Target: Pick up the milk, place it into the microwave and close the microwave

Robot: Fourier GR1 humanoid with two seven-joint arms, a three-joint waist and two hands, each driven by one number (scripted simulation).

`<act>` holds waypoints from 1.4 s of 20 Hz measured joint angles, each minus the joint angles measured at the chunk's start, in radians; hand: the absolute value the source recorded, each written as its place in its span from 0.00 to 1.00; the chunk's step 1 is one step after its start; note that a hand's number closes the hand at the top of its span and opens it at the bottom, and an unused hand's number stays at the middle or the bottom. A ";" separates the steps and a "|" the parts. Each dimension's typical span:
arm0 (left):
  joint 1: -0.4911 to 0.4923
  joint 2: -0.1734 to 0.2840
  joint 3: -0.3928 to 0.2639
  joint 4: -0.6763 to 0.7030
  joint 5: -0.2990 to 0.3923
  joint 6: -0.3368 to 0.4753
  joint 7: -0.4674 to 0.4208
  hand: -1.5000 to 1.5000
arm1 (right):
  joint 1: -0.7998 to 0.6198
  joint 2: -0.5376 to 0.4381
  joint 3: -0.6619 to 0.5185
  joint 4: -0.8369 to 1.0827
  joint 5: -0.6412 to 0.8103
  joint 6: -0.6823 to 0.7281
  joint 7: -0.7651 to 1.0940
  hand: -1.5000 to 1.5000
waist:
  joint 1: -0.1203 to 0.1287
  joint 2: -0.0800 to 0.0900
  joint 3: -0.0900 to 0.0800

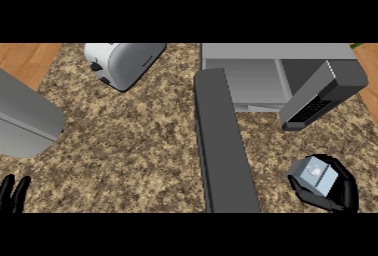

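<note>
We count one milk, one microwave, one toaster and two hands. The right hand, at lower right, has its fingers curled round the boxy, pale milk, in front of the microwave. The microwave's flat dark door stands open over the speckled stone counter. The left hand, cut off at lower left, rests with fingers straight. A grey slab at left we cannot identify.

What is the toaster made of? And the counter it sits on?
The toaster looks like shiny metal: a darker grey side, and a pale silvery-white end with black knobs that may be plastic. The counter looks like polished stone, perhaps granite, since it is speckled brown and tan all over.
</note>
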 measured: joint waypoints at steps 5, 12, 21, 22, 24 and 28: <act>0.015 -0.004 -0.017 0.024 -0.010 -0.017 -0.033 0.00 | -0.135 -0.070 -0.002 0.155 0.004 0.070 -0.024 1.00 | 0.011 0.002 0.001; 0.009 0.000 0.005 0.019 0.015 -0.024 -0.017 0.00 | -0.201 -0.078 0.064 0.173 0.016 0.115 -0.015 1.00 | 0.006 0.001 0.001; 0.044 -0.007 0.020 0.014 0.030 -0.038 -0.032 0.00 | -0.145 -0.044 0.155 -0.138 -0.013 0.142 0.163 1.00 | -0.004 -0.003 -0.001; 0.044 -0.003 0.033 0.015 0.042 -0.045 -0.032 0.00 | -0.143 -0.034 0.166 -0.173 -0.005 0.121 0.187 1.00 | -0.004 -0.003 -0.001; 0.042 -0.003 0.036 0.037 0.041 -0.057 -0.049 0.00 | -0.175 -0.017 0.181 -0.205 0.022 0.064 0.232 1.00 | -0.002 -0.002 -0.001; 0.019 -0.002 0.038 0.028 0.040 -0.037 -0.018 0.00 | -0.255 -0.001 0.190 -0.196 0.063 -0.013 0.306 1.00 | 0.002 0.000 0.000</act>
